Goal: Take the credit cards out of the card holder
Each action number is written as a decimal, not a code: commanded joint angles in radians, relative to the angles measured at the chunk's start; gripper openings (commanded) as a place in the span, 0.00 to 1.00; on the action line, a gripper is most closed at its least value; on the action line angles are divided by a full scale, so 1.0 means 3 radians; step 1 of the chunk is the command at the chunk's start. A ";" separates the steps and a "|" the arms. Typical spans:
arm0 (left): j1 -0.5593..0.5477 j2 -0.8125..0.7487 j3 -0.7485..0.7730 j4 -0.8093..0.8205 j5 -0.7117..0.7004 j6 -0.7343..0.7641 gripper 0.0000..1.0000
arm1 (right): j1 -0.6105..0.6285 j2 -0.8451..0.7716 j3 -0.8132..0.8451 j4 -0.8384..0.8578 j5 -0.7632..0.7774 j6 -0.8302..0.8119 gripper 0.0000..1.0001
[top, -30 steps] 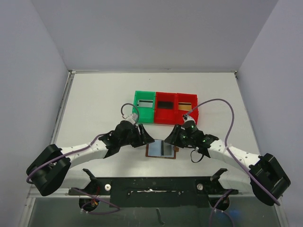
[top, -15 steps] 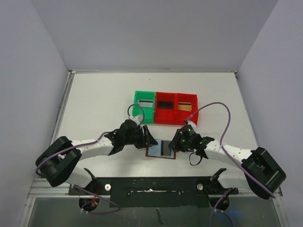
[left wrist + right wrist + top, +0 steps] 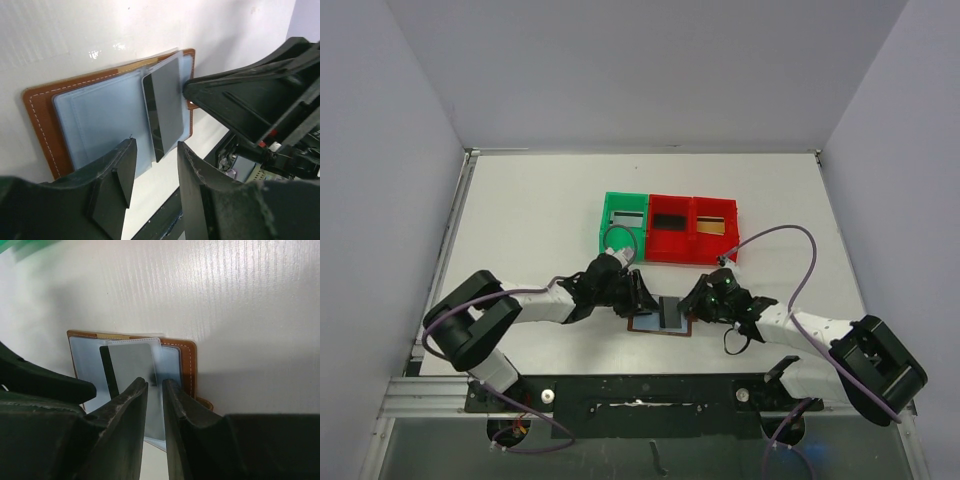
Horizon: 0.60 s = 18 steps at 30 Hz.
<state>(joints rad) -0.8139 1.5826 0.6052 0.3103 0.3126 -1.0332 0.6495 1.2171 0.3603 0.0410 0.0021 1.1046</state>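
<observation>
The right gripper (image 3: pixel 155 385) is closed to a narrow slit on the right edge of a thin grey plastic card (image 3: pixel 132 362), which sits partly out of the pale blue pocket of the open brown leather card holder (image 3: pixel 37 125). The left gripper (image 3: pixel 152 167) hangs low over the holder's left half, its jaws moderately apart and holding nothing. Both arms reach inward, low and stretched, and meet at the near centre of the white table (image 3: pixel 520 220).
</observation>
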 commanded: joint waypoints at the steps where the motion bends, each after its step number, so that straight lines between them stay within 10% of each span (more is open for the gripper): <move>1: -0.0032 0.0178 0.0108 0.0434 0.0105 -0.0225 0.35 | -0.0031 0.0012 -0.0160 -0.0187 0.0058 0.0007 0.22; 18: -0.0060 0.0483 -0.0007 0.0936 0.0126 -0.0603 0.22 | -0.0128 -0.0089 -0.0302 -0.0063 -0.0036 0.0028 0.22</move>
<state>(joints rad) -0.8234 1.7084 0.6044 0.4904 0.3309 -1.1931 0.6220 1.1862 0.3073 0.1009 -0.0299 1.1324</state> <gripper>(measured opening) 0.237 0.217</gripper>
